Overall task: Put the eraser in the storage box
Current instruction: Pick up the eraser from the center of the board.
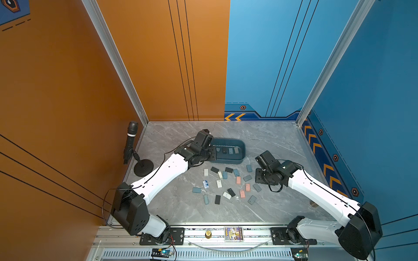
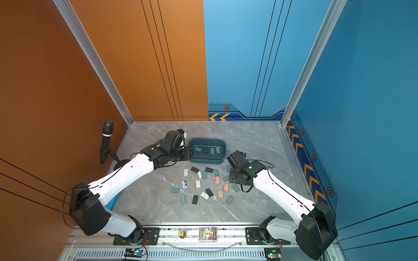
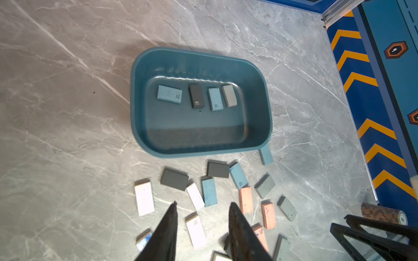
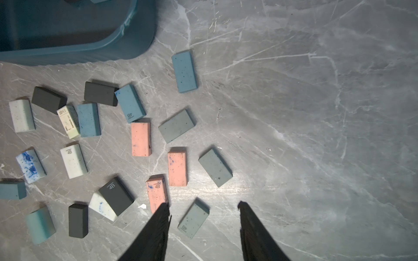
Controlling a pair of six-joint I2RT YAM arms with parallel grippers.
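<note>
The storage box (image 3: pixel 199 154) is a low tub, dark blue-green, with round corners and a smooth, plain rim. It is much bigger than any eraser. It sits flat on the grey stone-look table (image 1: pixel 181 210), toward the back, in both top views.

Four erasers lie in a row on its floor. First comes a light blue eraser (image 3: pixel 169 94), then a black eraser (image 3: pixel 196 96) with small white print. After those come a second light blue eraser (image 3: pixel 215 99) and a grey eraser (image 3: pixel 229 96). The last two lie very close, side by side.

The loose erasers (image 1: pixel 238 180) lie scattered on the table in front of the box. They are little flat blocks in black, white, blue, pink and grey-green. Some say "4B". A spotted white eraser (image 4: pixel 30 166) has blue ink marks on it.

The left gripper (image 3: pixel 203 204) is by one short end of the box in both top views. Its fingers are a little way apart and hold nothing.

The right gripper (image 4: pixel 204 204) is over the table at the edge of the loose erasers. Its fingers are wide apart and hold nothing. In the right wrist view a grey-green eraser (image 4: pixel 193 220) lies on the table in the gap between them. A pink eraser (image 4: pixel 157 194) lies right by one fingertip; I cannot tell if they touch.
</note>
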